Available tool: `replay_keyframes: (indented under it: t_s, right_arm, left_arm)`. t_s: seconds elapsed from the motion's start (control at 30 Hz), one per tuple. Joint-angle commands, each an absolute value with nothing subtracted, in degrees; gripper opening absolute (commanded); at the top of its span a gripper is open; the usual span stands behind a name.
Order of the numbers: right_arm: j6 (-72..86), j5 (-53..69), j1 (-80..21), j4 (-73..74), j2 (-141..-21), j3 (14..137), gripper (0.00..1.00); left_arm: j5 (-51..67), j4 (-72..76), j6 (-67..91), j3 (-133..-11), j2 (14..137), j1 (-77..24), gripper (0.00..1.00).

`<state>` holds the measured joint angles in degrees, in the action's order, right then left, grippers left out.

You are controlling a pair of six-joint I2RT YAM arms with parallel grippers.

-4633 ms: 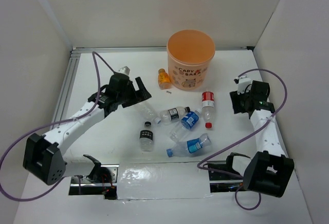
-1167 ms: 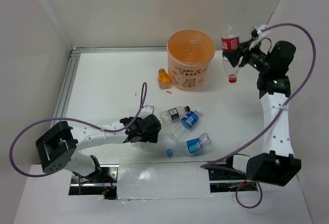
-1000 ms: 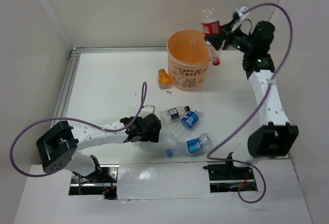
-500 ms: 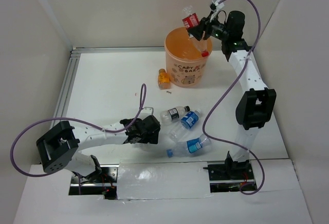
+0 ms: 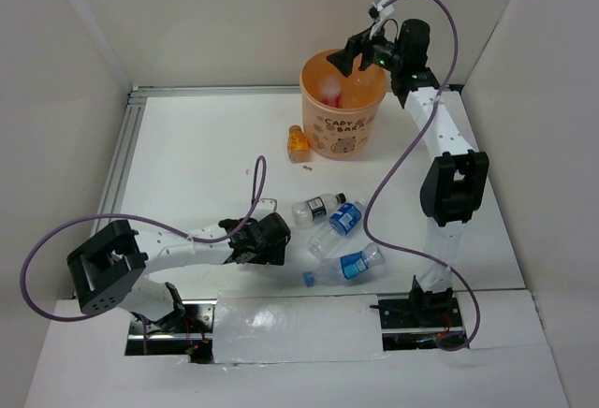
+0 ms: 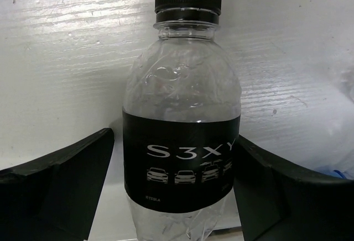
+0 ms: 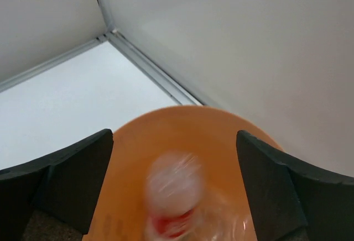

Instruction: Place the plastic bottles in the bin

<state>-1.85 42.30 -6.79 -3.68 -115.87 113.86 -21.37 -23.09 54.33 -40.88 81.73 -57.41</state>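
Right claw open over the bin, left claw astride a bottle.
My right arm stretches up and back, its claw (image 5: 353, 56) spread wide above the bin (image 5: 344, 133). A blurred red-labelled bottle (image 7: 171, 202) sits inside the bin. My left arm lies low on the counter (image 5: 187, 146), its claw (image 6: 174, 188) open around a black-labelled bottle (image 6: 181, 163). Three loose bottles (image 5: 344, 218) crowd its right, and an orange bottle (image 5: 299, 143) stands beside the bin.

Orange bin (image 5: 343, 133), black-labelled clear bottle (image 6: 181, 158)

Top view looks down from behind over the whole table (image 5: 187, 146). Left wrist sits close on a bottle (image 6: 182, 141) between its jaws. Right wrist looks down between its jaws into the bin (image 7: 133, 152), which the top view shares.
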Motion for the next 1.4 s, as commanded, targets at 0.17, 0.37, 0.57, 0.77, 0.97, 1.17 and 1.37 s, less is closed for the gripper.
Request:
replay_keyframes:
  t_s: [0.17,0.37,0.57,0.77,0.97,1.17,1.37]
  right_arm:
    - [-3.0,44.8,-3.5,1.4,-111.1,114.1,1.00]
    - [-6.8,52.7,3.4,17.5,-100.8,111.2,0.87]
    - [-35.1,54.8,7.2,40.8,-83.0,90.1,0.08]
    - [-60.0,51.3,7.2,45.1,-57.5,60.0,0.84]
    - [-60.4,54.7,7.2,41.6,-44.1,43.1,0.98]
    - [-61.9,54.7,7.2,46.1,-44.6,42.5,0.98]
    - [-60.6,54.1,7.2,42.0,-43.0,42.0,1.00]
  left_arm:
    - [-20.7,-21.0,56.1,-39.4,84.0,-57.2,0.81]
    - [-21.9,-24.2,54.8,-44.2,81.3,-59.3,0.33]
    - [-27.0,-27.9,44.8,-59.2,71.9,-62.1,0.14]
    - [-26.2,-6.1,26.6,-72.0,77.2,-57.8,0.11]
    - [-21.1,4.7,19.1,-98.9,99.1,-48.9,0.11]
    - [-17.8,5.8,25.4,-122.2,116.2,-41.3,0.26]
    - [-16.9,-1.4,24.9,-134.3,128.8,-39.0,0.88]
